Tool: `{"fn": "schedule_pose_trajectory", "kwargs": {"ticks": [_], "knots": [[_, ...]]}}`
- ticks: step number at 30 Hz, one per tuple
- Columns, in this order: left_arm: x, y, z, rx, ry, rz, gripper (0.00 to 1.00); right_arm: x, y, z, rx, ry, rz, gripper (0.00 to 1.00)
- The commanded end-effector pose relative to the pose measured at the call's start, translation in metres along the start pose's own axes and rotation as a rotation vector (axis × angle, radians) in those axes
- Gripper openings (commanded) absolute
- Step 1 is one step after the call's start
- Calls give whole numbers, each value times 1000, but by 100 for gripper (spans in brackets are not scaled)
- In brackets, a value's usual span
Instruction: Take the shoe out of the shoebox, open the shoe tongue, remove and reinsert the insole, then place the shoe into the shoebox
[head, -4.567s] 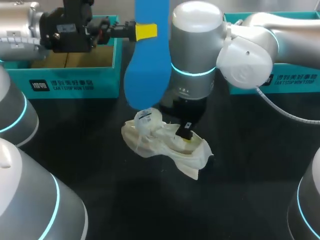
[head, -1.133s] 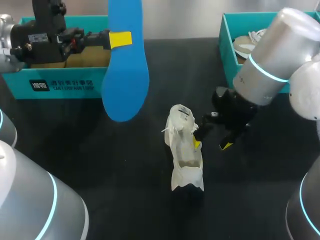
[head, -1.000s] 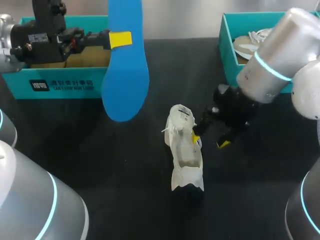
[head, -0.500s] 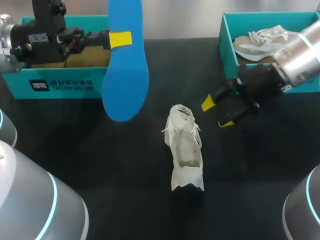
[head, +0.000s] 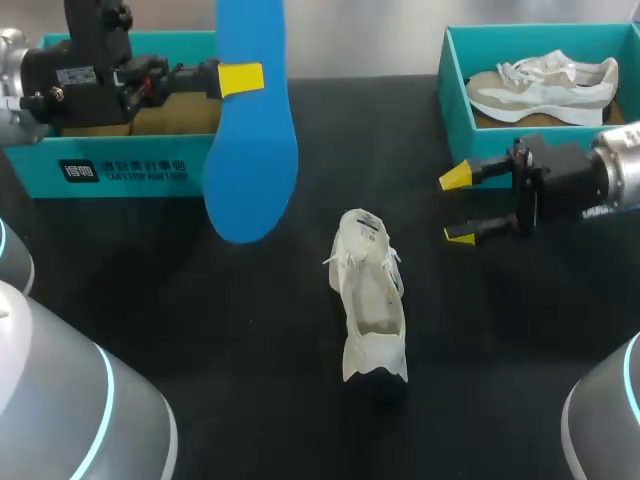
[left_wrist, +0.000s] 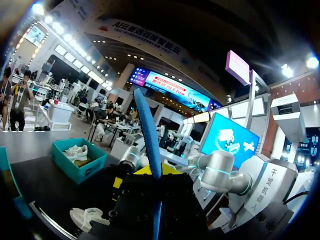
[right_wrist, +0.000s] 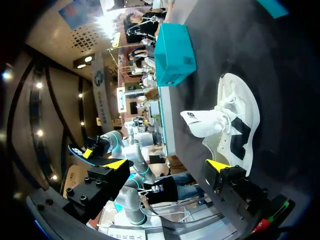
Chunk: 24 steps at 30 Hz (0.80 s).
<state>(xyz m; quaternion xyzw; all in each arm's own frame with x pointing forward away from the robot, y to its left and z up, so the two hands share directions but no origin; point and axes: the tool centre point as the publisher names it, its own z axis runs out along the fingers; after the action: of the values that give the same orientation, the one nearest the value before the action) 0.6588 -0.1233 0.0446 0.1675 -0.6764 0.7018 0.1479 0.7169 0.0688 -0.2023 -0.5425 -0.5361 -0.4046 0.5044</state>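
Our left jaws are clamped on the blue insole (head: 250, 130), which hangs upright behind and to the left of the white shoe (head: 367, 300) resting on the black desk (head: 250, 350). Farther left of that shoe stands a teal shoebox (head: 130, 170) with black print on its front wall and a brown inside. The shoe's raised tongue carries a label (head: 366, 226) too small for us to read. Right of the shoe, our right jaws hang spread wide, holding nothing. Beyond them a second teal shoebox (head: 452, 90) holds a beige-and-white shoe (head: 540, 85).
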Motion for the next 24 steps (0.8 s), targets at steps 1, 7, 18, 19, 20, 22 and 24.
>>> {"fn": "schedule_pose_trajectory", "kwargs": {"ticks": [1, 7, 18, 19, 20, 22, 24], "knots": [[-1, 0, 0, -3, 1, 0, 0, -4, -6, 2, -21, 73, -1, 100], [-4, -3, 3, -32, 66, 168, 0, 20, 5, -12, -37, 174, 20, 100], [-30, 12, 21, -317, 91, 963, 0, 35, 9, -21, 16, 329, 83, 100], [-30, 12, 21, -317, 91, 963, 0, 35, 10, -22, 14, 315, 86, 100], [-30, 12, 21, -317, 91, 963, 0, 35, 12, -22, -27, 258, 103, 100], [-30, 12, 21, -317, 91, 963, 0, 35, 12, -22, -27, 258, 103, 100], [-30, 12, 21, -317, 91, 963, 0, 35, 12, -22, -27, 258, 103, 100]]}}
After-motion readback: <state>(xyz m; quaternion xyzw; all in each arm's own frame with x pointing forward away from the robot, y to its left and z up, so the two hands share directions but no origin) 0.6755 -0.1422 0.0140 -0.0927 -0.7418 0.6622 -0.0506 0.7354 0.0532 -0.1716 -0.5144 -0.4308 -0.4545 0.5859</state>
